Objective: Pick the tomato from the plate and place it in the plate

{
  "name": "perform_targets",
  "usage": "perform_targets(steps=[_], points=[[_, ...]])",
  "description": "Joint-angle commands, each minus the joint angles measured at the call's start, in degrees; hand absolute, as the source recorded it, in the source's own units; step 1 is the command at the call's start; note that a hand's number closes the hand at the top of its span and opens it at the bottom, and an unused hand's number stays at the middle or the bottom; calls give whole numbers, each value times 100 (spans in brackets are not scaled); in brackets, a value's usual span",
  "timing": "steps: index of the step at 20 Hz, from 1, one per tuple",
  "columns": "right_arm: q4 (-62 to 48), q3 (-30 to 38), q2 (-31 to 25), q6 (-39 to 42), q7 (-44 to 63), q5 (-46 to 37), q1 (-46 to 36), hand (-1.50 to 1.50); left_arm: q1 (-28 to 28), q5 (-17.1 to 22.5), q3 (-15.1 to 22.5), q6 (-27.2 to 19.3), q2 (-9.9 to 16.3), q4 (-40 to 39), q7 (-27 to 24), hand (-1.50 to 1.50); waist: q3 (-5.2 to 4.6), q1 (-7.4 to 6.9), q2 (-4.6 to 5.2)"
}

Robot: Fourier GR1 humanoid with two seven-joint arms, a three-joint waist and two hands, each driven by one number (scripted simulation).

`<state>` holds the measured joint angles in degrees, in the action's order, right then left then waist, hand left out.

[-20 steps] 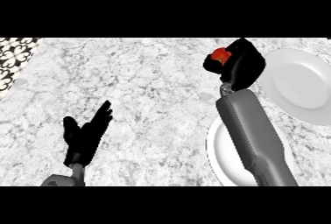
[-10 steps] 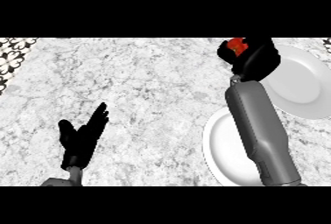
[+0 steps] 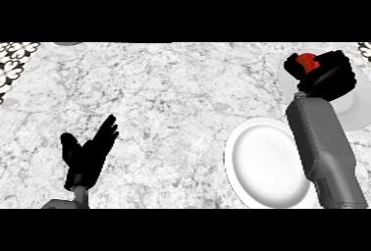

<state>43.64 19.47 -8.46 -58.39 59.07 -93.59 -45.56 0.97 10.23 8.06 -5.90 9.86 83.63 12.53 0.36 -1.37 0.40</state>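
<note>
My right hand is curled round the red tomato, of which only the top shows between the fingers. The hand hovers over the far white plate at the right edge; most of that plate is hidden by the hand and forearm. A second white plate lies nearer, at the lower right, partly covered by my right forearm. My left hand rests open at the lower left, fingers up, far from both plates.
The marble counter spreads across the middle and left. A patterned black-and-white strip runs along the far left edge. A small grey object peeks in at the top left.
My right hand has carried the tomato to the right, from beside the far plate to above it. The left hand has stayed put.
</note>
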Motion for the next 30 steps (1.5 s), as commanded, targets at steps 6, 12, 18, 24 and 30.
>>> perform_targets(steps=[6, 12, 18, 24, 30], points=[[-1232, 399, -1057, -1295, -1302, 1745, -46, 150, 232, 27, -142, 98, -75, -451, -9, 0, -20, 1, 37], [-1769, 814, -1475, -693, -1751, 2939, 51, 150, -179, -100, 151, 77, -145, 63, 80, 0, 0, -124, 61], [-2149, 1034, -1687, 773, -2915, 4002, 25, -150, -125, -51, 38, 142, -98, -14, 18, 0, 5, -121, 68], [-1793, 1566, -1589, 647, -4655, 5051, 112, -150, 27, -161, 69, 34, -180, -76, 34, 0, 22, -164, 113], [-991, 2255, -1398, 358, -6319, 6335, 361, -150, -98, -52, -48, 202, -113, -227, -128, 0, 8, -45, 72]])
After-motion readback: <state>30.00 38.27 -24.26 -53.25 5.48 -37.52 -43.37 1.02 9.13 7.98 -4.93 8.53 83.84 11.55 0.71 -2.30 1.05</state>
